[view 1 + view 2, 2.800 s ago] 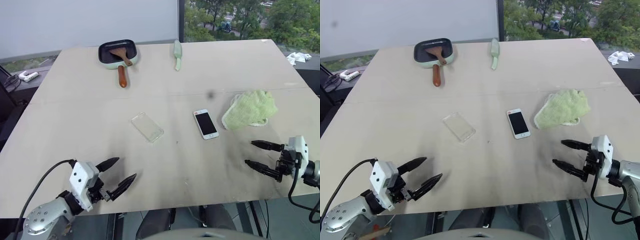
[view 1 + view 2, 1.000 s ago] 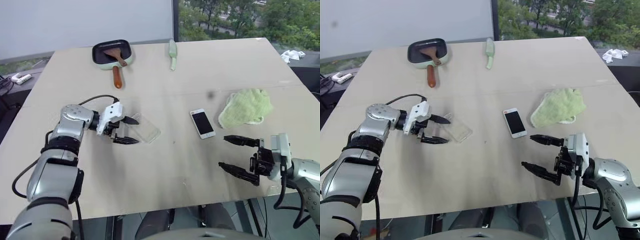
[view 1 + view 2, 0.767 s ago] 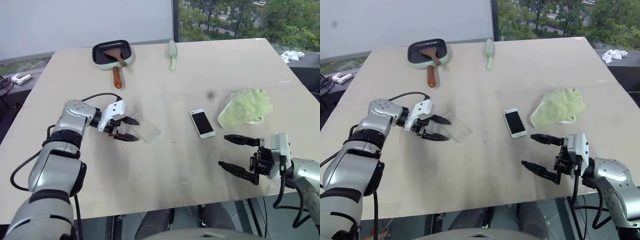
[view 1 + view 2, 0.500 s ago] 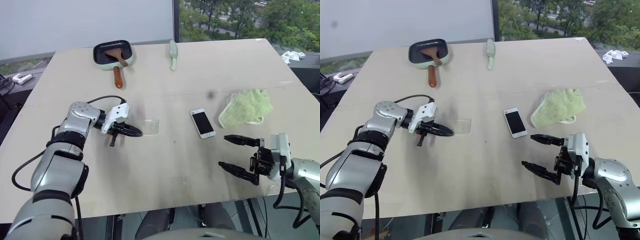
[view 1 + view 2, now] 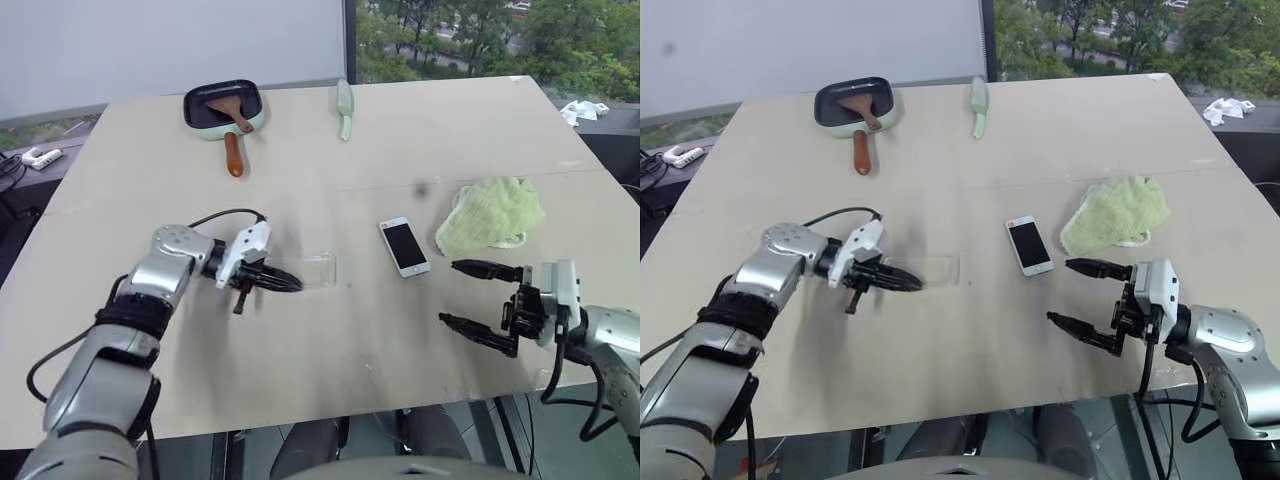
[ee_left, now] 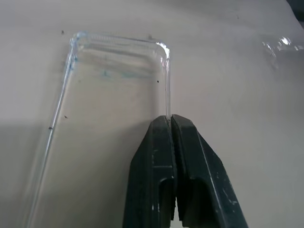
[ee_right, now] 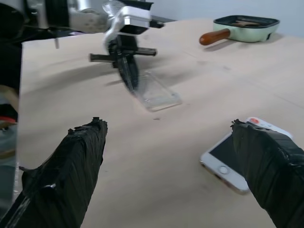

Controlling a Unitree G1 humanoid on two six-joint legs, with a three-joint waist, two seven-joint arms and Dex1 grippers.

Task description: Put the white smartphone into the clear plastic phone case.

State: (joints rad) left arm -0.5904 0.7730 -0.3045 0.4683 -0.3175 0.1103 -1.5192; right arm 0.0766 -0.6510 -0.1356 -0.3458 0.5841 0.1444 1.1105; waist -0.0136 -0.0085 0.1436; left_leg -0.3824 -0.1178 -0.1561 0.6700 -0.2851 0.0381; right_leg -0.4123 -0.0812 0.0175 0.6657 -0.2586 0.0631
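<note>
The white smartphone (image 5: 404,246) lies screen up on the table, right of centre, also seen in the right wrist view (image 7: 242,161). My left gripper (image 5: 295,283) is shut on one long edge of the clear plastic phone case (image 5: 318,268), left of the phone. In the left wrist view its fingertips (image 6: 170,124) pinch the case (image 6: 109,90) rim. Whether the case rests on the table or hangs just above it I cannot tell. My right gripper (image 5: 449,292) stands open and holds nothing, near the front edge just right of the phone.
A green cloth (image 5: 492,215) lies bunched right of the phone. At the back sit a pale green pan (image 5: 223,105) with a wooden spatula in it and a green utensil (image 5: 345,108). A white power strip (image 5: 35,157) lies off the table's left side.
The case was turned from its slanted lie and is now a little further right and nearer, and my left gripper has just shut on its edge. The right gripper rose and moved left, toward the phone.
</note>
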